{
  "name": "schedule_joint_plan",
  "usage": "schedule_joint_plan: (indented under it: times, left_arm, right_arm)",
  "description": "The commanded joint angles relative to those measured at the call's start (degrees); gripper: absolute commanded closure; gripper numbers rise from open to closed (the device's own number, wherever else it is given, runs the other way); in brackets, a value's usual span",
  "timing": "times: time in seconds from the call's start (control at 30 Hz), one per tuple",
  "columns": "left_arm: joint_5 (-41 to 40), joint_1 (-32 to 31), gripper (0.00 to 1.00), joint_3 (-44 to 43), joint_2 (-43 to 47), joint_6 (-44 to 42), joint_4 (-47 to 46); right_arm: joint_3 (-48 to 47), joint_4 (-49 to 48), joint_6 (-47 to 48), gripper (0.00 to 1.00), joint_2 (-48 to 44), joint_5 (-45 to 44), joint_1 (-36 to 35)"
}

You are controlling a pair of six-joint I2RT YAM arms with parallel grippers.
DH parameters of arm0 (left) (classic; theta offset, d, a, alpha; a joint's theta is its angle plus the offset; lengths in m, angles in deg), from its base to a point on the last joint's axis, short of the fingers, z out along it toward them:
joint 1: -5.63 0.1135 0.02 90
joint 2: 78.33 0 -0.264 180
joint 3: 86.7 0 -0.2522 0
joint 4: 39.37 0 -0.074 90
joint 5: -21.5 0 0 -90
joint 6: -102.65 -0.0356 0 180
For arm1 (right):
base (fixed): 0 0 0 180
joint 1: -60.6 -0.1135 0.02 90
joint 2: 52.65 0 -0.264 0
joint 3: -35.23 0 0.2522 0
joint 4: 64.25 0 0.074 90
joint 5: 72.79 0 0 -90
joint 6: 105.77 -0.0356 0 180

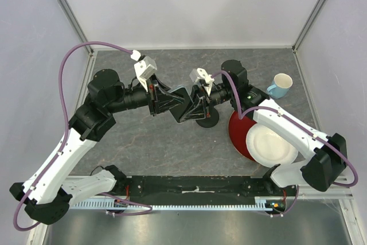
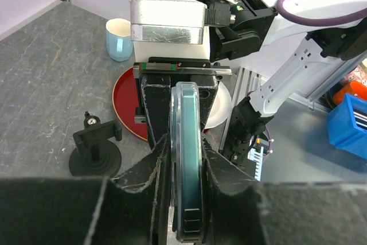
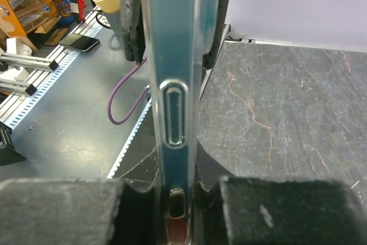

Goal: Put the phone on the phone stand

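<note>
Gripping the phone (image 2: 187,159) with left hand (image 1: 172,102) and right hand (image 3: 172,199) both clamped on it, we've yet to reach the empty stand (image 2: 95,152).

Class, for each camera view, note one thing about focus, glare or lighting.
Top external: even light, sharp throughout, the white plate nearly washed out. Left wrist: the left fingers at the bottom blurred, the cup sharp. Right wrist: the phone fills the middle, close, with soft sheen; the right fingers below out of focus.
</note>
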Motion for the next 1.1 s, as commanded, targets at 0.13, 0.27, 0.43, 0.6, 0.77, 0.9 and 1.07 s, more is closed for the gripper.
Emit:
schedule_joint_plan:
  times: [0.13,0.27,0.43,0.6,0.77,0.9,1.07]
  left_arm:
    - [1.43,-0.3,0.93,-1.39,-0.07,-2.54,-2.31]
    - [-3.4,-0.3,0.98,-0.52,0.63,-0.79,-2.93]
    - [-12.87,-0.22,0.98,1.5,3.87,1.59,-2.67]
    - [-27.1,-0.3,0.98,3.96,8.89,4.14,3.12]
    - [-34.26,-0.3,0.98,8.88,16.26,5.46,6.47]
    - [-37.6,-0.3,0.98,14.42,21.02,4.41,4.37]
    - [-35.85,-0.3,0.98,19.08,23.05,2.47,2.78]
  right_arm:
    - [-3.87,-0.24,1.96,1.0,0.47,0.85,-0.13]
    - [-4.05,0.65,2.57,0.85,0.3,-1.78,-0.13]
    - [-4.75,7.23,6.61,0.22,-0.84,-13.54,-0.13]
    - [-2.39,8.13,3.29,0.02,-3.65,-34.45,-0.13]
    - [6.82,5.58,-14.44,0.02,-7.7,-63.11,-0.13]
    - [10.45,12.5,-25.45,0.02,-10.51,-70.87,-0.13]
    - [19.93,11.2,-31.52,0.02,-18.77,-83.24,-0.13]
